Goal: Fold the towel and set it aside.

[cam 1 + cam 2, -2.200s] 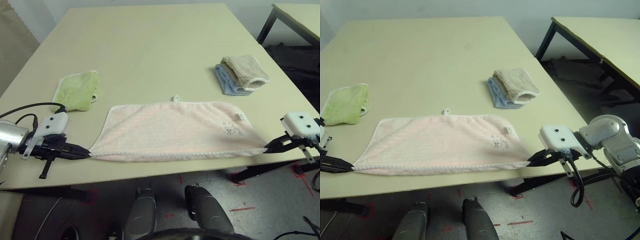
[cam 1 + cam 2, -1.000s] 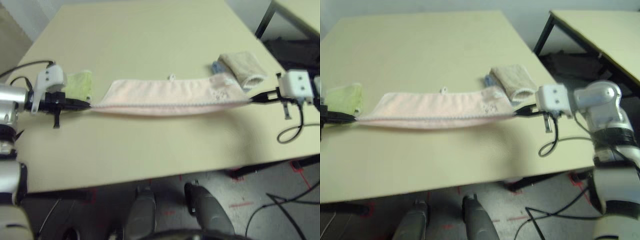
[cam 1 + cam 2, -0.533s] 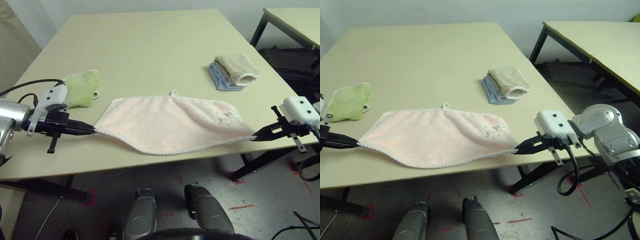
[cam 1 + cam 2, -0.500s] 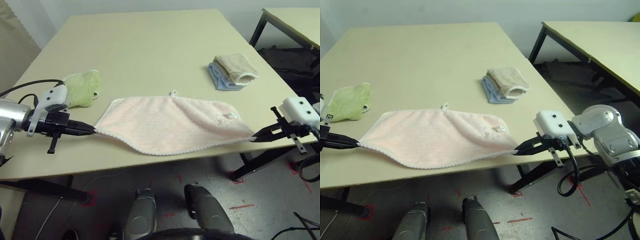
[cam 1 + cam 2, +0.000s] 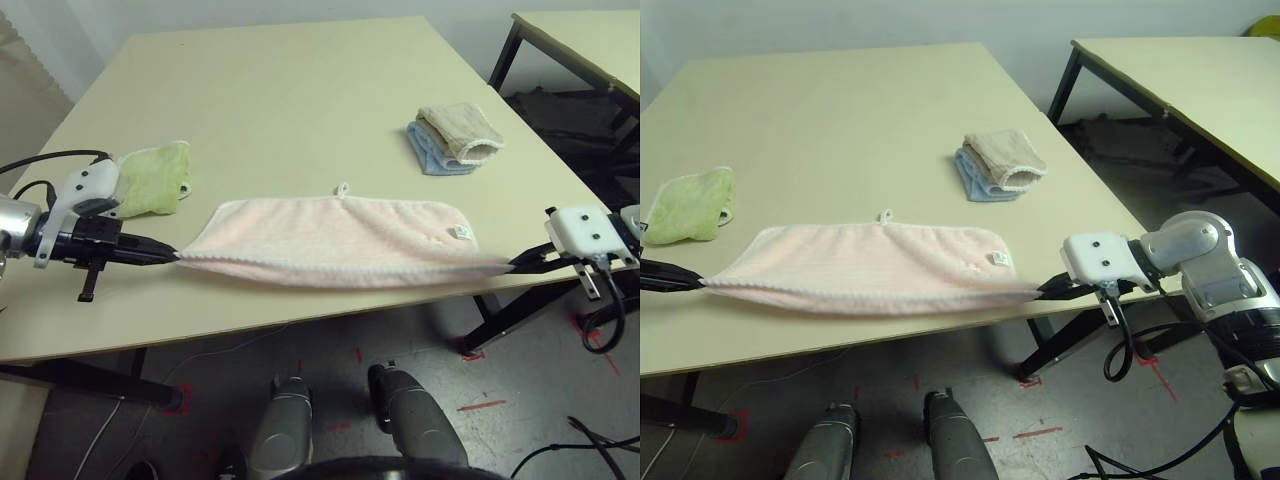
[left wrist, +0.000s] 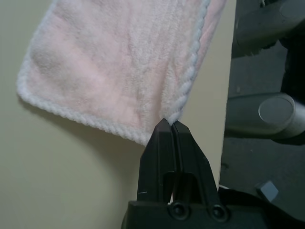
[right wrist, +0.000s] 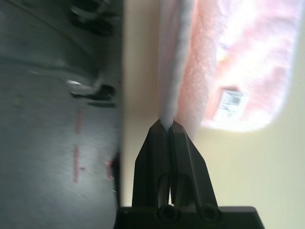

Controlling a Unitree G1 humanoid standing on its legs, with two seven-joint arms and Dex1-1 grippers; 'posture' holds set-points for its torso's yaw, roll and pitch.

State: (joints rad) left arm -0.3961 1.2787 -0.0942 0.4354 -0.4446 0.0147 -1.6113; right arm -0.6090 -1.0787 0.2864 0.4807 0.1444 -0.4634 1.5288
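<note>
My left pincer [image 5: 172, 257] and right pincer [image 5: 510, 265] each clamp 1 near corner of the pale pink terry towel [image 5: 330, 238], stretched between them along the beige surface [image 5: 300, 100]. Thin corner bites could slip under tension, dropping the fold crooked.

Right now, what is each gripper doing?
Left gripper: shut on a corner of the pale pink terry towel.
Right gripper: shut on the towel's opposite corner.
</note>
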